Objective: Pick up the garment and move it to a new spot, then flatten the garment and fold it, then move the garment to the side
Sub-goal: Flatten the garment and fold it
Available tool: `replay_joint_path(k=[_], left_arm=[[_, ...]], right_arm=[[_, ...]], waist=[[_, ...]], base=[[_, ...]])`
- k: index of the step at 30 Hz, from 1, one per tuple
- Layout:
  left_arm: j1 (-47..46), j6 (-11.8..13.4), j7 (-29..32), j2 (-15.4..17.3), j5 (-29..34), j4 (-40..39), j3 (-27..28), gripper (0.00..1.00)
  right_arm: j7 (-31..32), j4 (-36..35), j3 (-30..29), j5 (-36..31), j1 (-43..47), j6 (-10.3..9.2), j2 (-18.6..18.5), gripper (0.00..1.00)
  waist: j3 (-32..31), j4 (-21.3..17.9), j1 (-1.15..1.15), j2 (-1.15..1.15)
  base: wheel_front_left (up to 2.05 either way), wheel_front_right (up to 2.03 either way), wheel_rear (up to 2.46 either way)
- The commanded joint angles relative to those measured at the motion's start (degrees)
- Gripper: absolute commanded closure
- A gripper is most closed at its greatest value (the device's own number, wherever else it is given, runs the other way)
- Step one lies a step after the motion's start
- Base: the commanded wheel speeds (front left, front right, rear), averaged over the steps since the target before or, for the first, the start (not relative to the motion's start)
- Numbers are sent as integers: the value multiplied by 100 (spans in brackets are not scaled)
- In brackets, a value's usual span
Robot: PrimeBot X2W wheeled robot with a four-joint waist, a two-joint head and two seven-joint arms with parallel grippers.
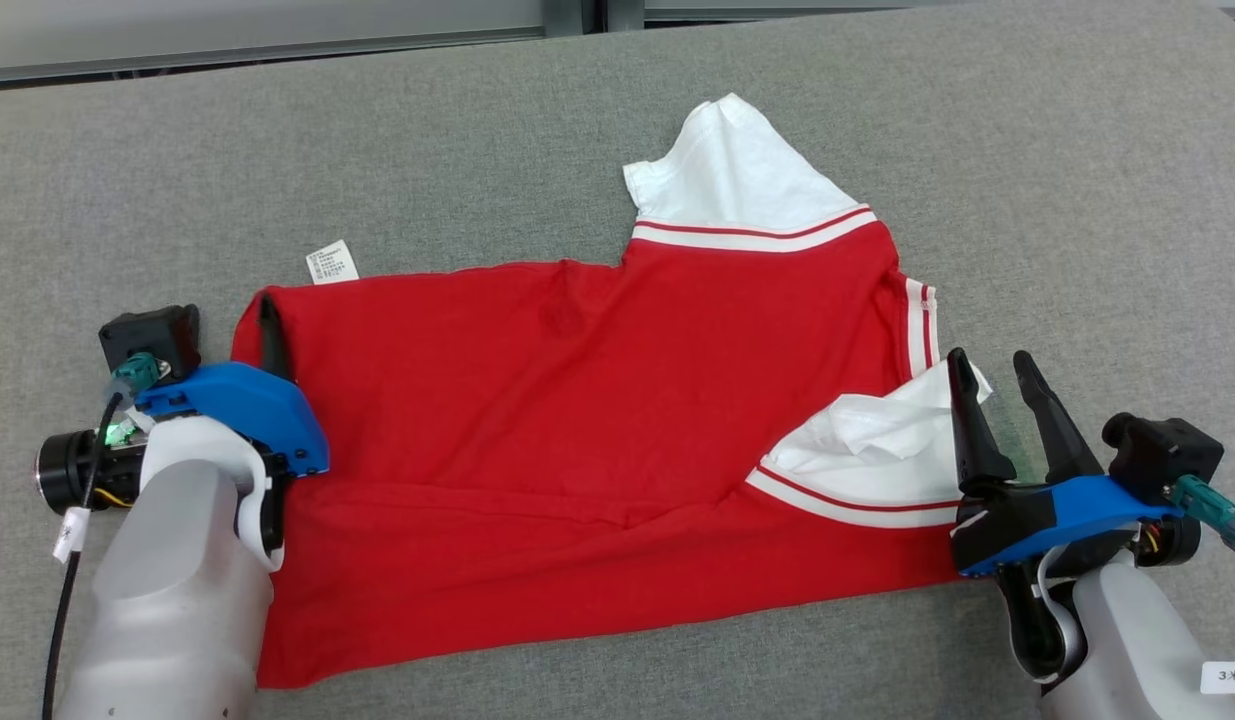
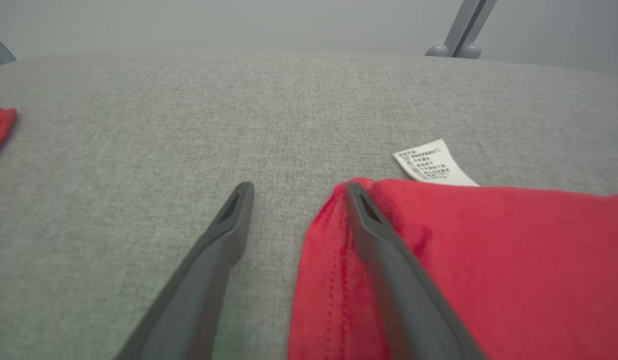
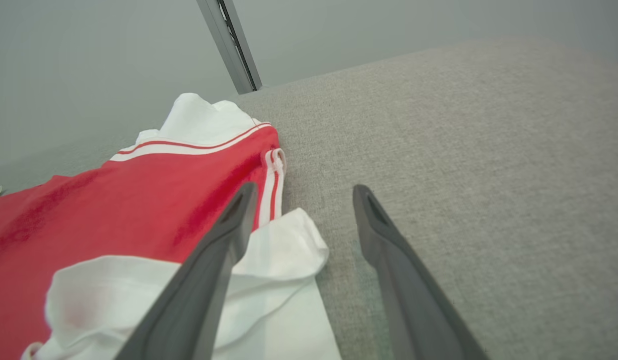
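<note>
The garment (image 1: 577,400) is a red T-shirt with white sleeves, lying spread on the grey cloth table (image 1: 1077,200). One sleeve (image 1: 737,170) points to the far side; the other (image 1: 877,450) lies crumpled on the red body at the right. My left gripper (image 1: 234,315) is open at the shirt's left edge. In the left wrist view (image 2: 296,192) one finger rests on the red cloth (image 2: 489,260) and the other on bare table. My right gripper (image 1: 989,360) is open at the right edge, one finger over the white sleeve (image 3: 268,250), holding nothing.
A white care label (image 1: 332,262) sticks out from the shirt's far left edge and is seen close up in the left wrist view (image 2: 431,162). Bare grey table surrounds the shirt. The table's far edge (image 1: 277,60) meets a pale wall.
</note>
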Motion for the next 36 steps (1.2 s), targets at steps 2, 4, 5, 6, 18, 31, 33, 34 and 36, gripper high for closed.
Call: replay_joint_path(k=[2, 4, 5, 6, 18, 31, 33, 34, 36], left_arm=[[-23, -57, -41, -53, -12, 104, -44, 0], [-39, -60, -42, -62, -4, 203, -80, 0], [-51, -57, -41, -57, 6, 253, -99, 0], [-60, -64, -52, -59, 7, 298, -116, 0], [-276, -325, 70, -249, 157, 676, -466, 30], [-486, -204, -46, -353, 197, 803, -663, 100], [-528, -161, -116, -381, 189, 735, -675, 100], [-550, -119, -144, -390, 179, 676, -665, 100], [-574, -74, -197, -412, 178, 557, -674, 100]], right_arm=[[-24, 19, 3, -38, -48, 0, 12, 0], [-24, 25, 27, -45, -47, 0, 21, 0], [-24, 25, 42, -47, -50, 0, 22, 0], [-24, 27, 53, -47, -62, 0, 21, 0], [-23, 68, 176, -4, -279, 0, -136, 0], [-23, 555, 621, -84, -1523, 0, -708, 0], [-23, 822, 728, -79, -1810, 0, -810, 0], [-23, 985, 784, -46, -1951, 0, -862, 0], [-22, 1311, 949, -20, -2263, 0, -980, 0]], waist=[[-16, 14, -1, -1], [-22, 18, -1, -1], [-20, 14, -1, -1], [-16, 8, -1, -1], [83, -2, -1, -1], [217, 258, -1, -1], [250, 360, -1, -1], [267, 419, -1, -1], [302, 543, -1, -1]], base=[[0, 0, 0], [0, 0, 0], [0, 0, 0], [0, 0, 0], [0, 0, 0], [0, 0, 0], [0, 0, 0], [0, 0, 0], [0, 0, 0]])
